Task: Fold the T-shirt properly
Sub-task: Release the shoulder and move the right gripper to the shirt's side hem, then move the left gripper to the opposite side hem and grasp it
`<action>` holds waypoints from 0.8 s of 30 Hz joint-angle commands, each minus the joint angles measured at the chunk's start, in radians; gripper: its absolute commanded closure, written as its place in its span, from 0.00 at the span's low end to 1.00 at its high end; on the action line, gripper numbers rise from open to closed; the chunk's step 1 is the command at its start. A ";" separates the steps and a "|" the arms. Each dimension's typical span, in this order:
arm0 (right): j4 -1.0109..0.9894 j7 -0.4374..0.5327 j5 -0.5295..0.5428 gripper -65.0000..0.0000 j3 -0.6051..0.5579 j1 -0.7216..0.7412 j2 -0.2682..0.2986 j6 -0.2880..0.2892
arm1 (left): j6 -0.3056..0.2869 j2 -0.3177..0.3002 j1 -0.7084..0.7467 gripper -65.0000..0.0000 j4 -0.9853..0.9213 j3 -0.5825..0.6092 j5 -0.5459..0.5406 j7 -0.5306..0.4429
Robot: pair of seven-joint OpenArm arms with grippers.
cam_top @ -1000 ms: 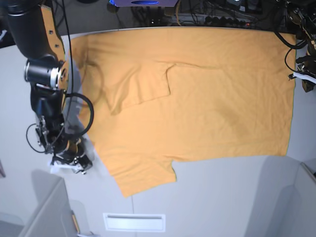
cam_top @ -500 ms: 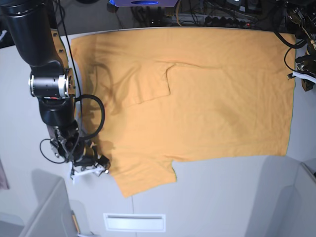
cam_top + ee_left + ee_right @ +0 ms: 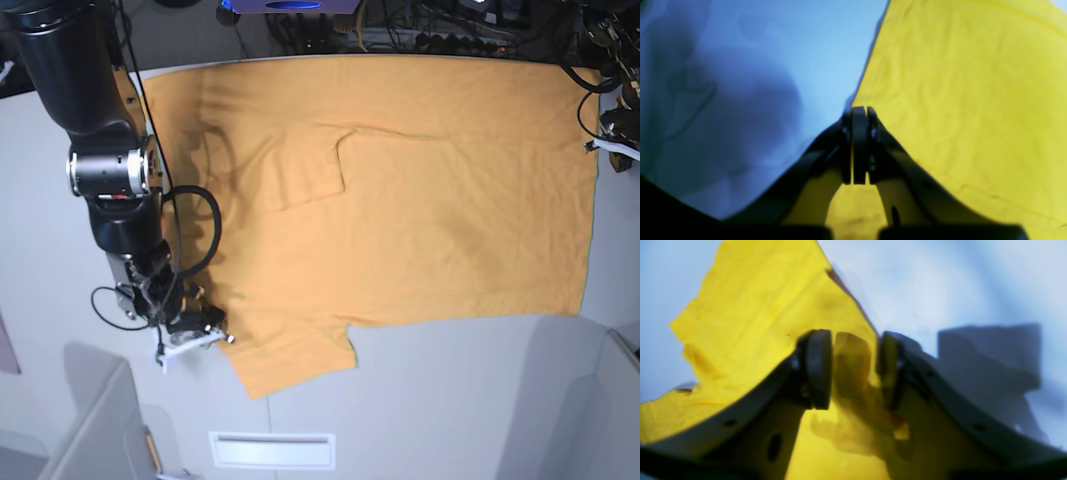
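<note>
I am at the grasping step: my right gripper (image 3: 853, 368) stands with its jaws part-spread astride the edge of the T-shirt (image 3: 400, 190), which lies flat across the table (image 3: 450, 410), at the loose sleeve toward seven o'clock in the base view; whether the cloth is pinched yet I cannot tell. My left gripper (image 3: 858, 146) is pressed together, hovering over the hem at about two o'clock and holding nothing. Next I judge I must pinch the sleeve and carry it toward twelve; bare table lies open from five to eight o'clock.
</note>
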 commanded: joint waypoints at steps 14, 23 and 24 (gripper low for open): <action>0.010 0.037 -0.007 1.00 -0.002 0.029 0.007 -0.010 | -0.002 -0.258 -0.245 0.77 -0.271 0.113 -0.007 -0.021; 0.013 0.037 -0.007 1.00 -0.002 0.032 0.002 -0.010 | -0.002 -0.392 -0.734 0.00 -0.854 0.545 0.011 -0.193; 0.013 0.037 -0.007 1.00 -0.002 0.032 0.002 -0.010 | -0.002 -0.392 -0.771 0.00 -0.917 0.609 0.030 -0.245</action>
